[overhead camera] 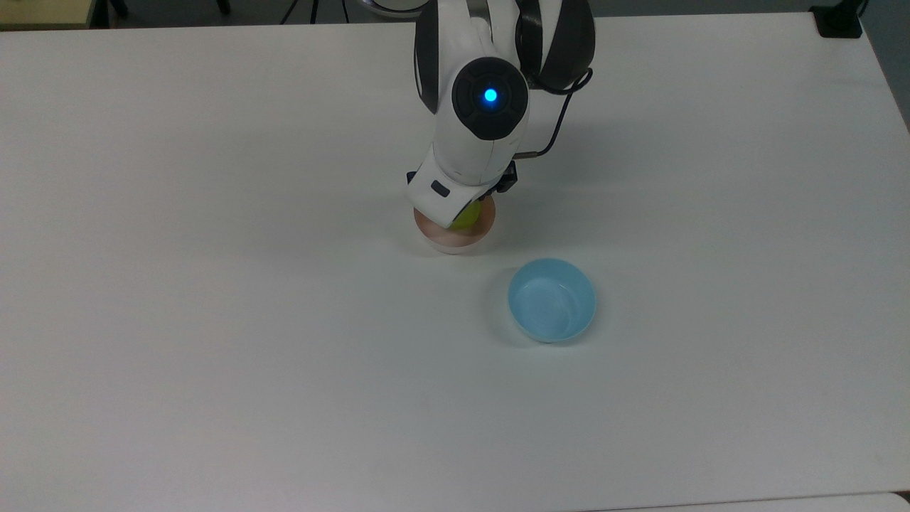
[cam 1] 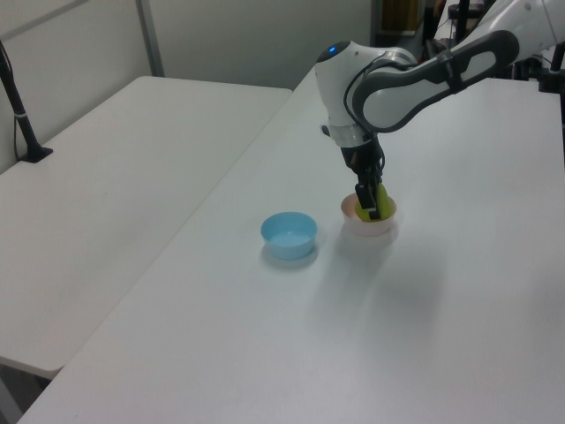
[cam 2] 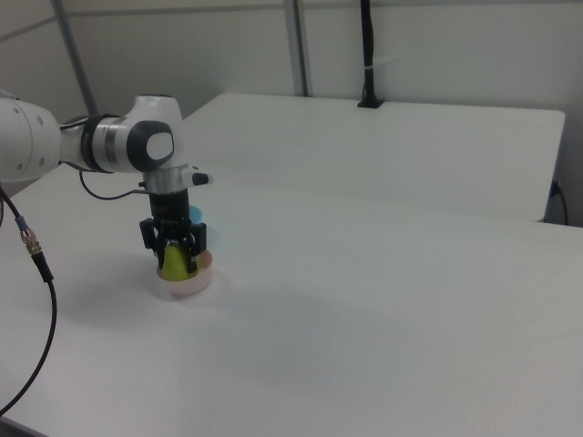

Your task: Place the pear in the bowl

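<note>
I've got the black two-finger gripper (cam 2: pixel 174 256) clamped on the small yellow-green pear (cam 2: pixel 175 261), lowered into the small pale pink plastic bowl (cam 2: pixel 197 282), so I reckon next is just letting go and lifting straight up.

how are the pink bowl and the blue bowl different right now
Colour: the pink bowl is pale pink, the blue bowl light blue.
Contents: the pink bowl has the pear lowered into it, held by the gripper; the blue bowl holds nothing.
Position: the arm stands over the pink bowl; the blue bowl sits apart, uncovered, toward the top view's lower right.
Both are small, round, upright and look similar in size.
</note>
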Tool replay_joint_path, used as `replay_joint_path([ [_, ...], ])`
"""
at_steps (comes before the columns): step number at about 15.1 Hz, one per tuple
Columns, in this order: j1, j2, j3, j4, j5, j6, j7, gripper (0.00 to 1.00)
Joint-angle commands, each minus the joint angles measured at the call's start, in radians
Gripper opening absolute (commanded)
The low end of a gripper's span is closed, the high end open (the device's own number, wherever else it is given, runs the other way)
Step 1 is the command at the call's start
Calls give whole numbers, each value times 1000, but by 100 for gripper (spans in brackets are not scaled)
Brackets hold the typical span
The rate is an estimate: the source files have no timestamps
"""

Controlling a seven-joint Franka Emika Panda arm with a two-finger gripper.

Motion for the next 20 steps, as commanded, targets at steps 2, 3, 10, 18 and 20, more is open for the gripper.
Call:
replay_joint_path([
  [2, 8, -17, -12, -6, 1, 16, 16, 100],
  [3, 8, -21, -12, -5, 1, 13, 17, 100],
  [10, -34, -156, -28, 4, -31, -94, 33, 100],
  [18, -86, -253, -67, 41, -92, -184, 37, 100],
  [20, -86, -270, -82, 41, -91, -191, 37, 100],
])
